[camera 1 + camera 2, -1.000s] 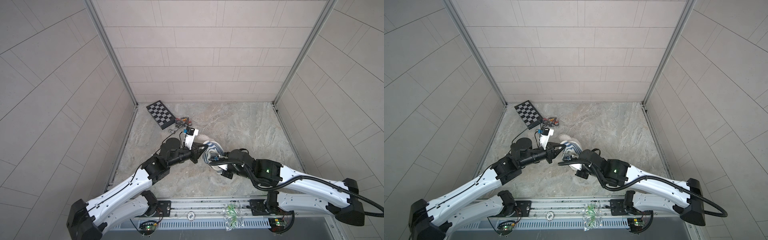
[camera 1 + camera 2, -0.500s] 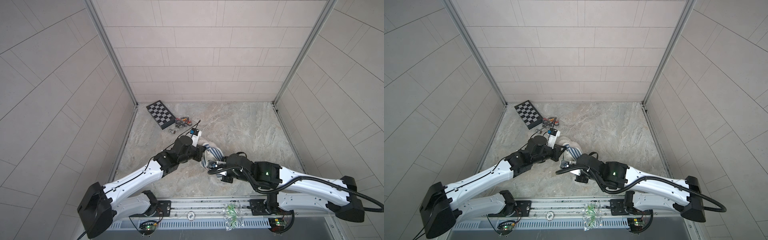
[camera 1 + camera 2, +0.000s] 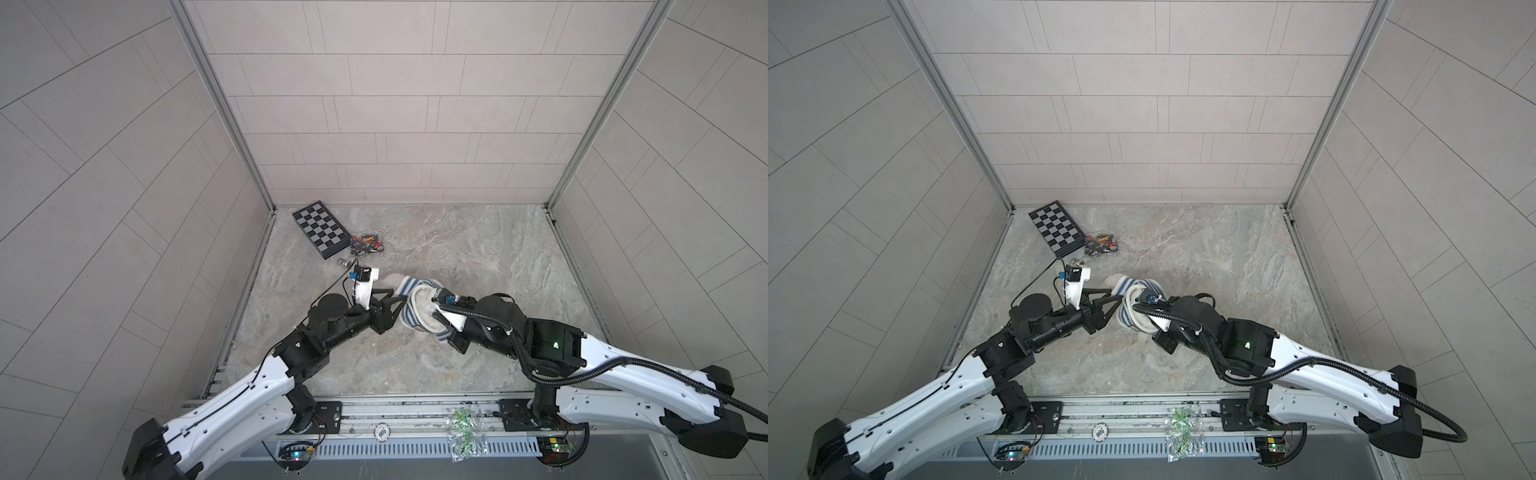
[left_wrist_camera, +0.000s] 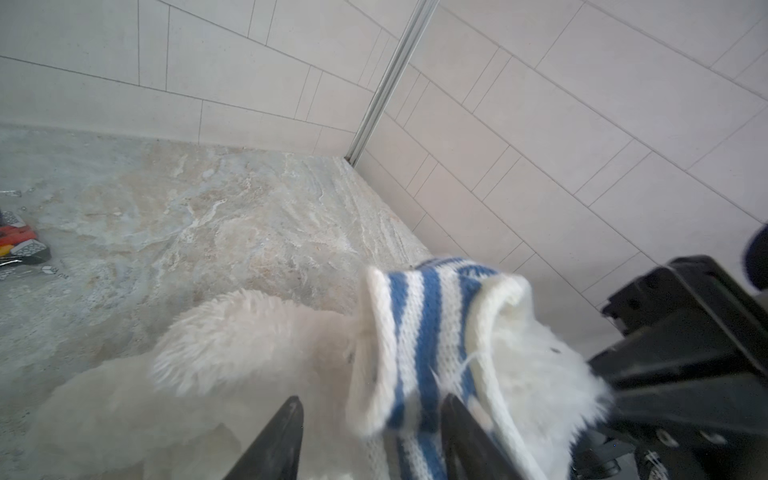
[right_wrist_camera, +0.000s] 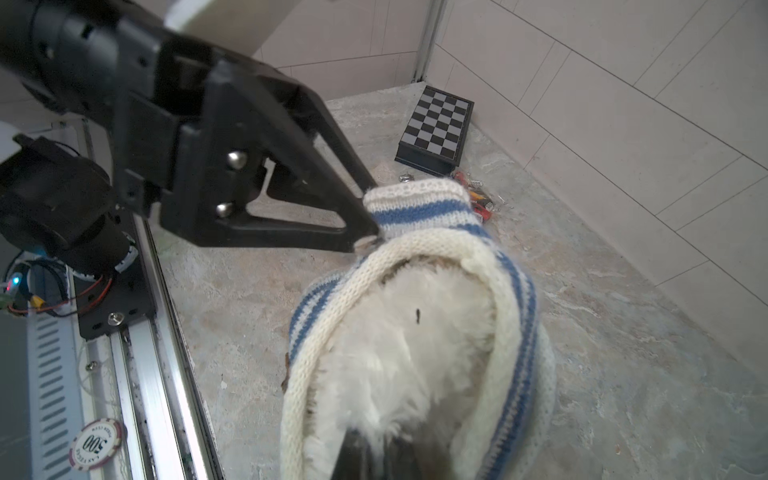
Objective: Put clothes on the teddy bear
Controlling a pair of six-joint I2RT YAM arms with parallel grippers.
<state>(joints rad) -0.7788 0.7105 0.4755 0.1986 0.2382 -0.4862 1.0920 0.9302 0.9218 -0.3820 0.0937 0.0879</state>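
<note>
Half done, at a guess. The blue-and-white striped knit shirt (image 3: 406, 322) is bunched round the teddy bear (image 3: 424, 308), which lies about the middle of the marble tabletop (image 3: 478, 257), well apart from every edge. In the right wrist view a thick cream ribbed opening (image 5: 478, 266) rings white fur, so part of the body is inside the knit. No face or ear shows, and I cannot tell which end of the bear that is.

The left gripper (image 4: 372, 405) has its jaws apart, one finger on each side of the shirt's sleeve (image 4: 415, 332), clamping nothing. A fluffy limb (image 4: 249, 336) shows just past the cuff. Whether it comes through the sleeve or only lies behind it, I cannot tell.

The right gripper (image 5: 382, 451) is closed, its tips sunk in the fur inside the opening, holding the bear.

What seems left is to make sure both arms are through their sleeves, draw the knit down over the body and straighten it.

The chessboard (image 3: 320, 228) and a bag of small pieces (image 3: 365, 245) lie near the far left corner, apart from the bear.
</note>
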